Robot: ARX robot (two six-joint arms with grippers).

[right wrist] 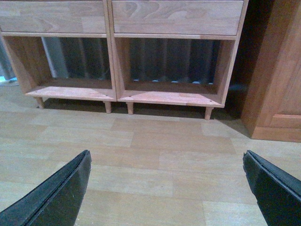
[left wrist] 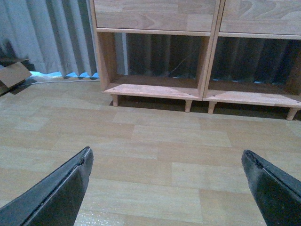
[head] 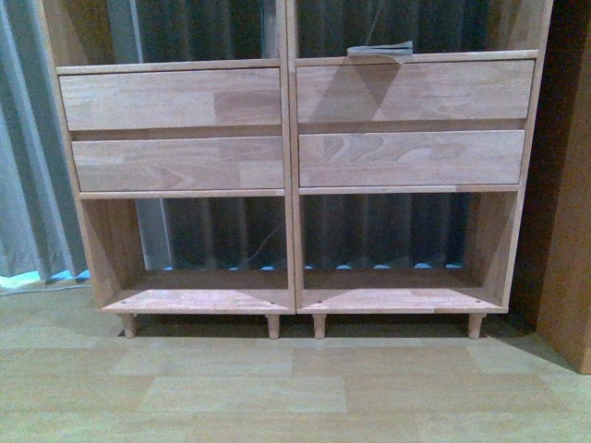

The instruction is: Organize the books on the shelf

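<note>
The light wood shelf [head: 290, 101] fills the front view: two columns, each with two plain drawer fronts, a backless compartment below, and short peg legs. A thin book [head: 379, 49] lies flat on the ledge above the right column's top drawer, its edge hanging slightly over. Other books are out of view. Neither gripper shows in the front view. My left gripper [left wrist: 167, 162] is open and empty above the wooden floor, facing the shelf [left wrist: 160, 19]. My right gripper [right wrist: 167, 162] is open and empty too, low over the floor before the shelf [right wrist: 113, 47].
A darker wooden cabinet [right wrist: 277, 70] stands right of the shelf, also in the front view [head: 568, 185]. Grey curtains [head: 28, 148] hang behind and to the left. A cardboard box [left wrist: 11, 75] lies on the floor at far left. Plank floor [head: 295, 388] lies before the shelf.
</note>
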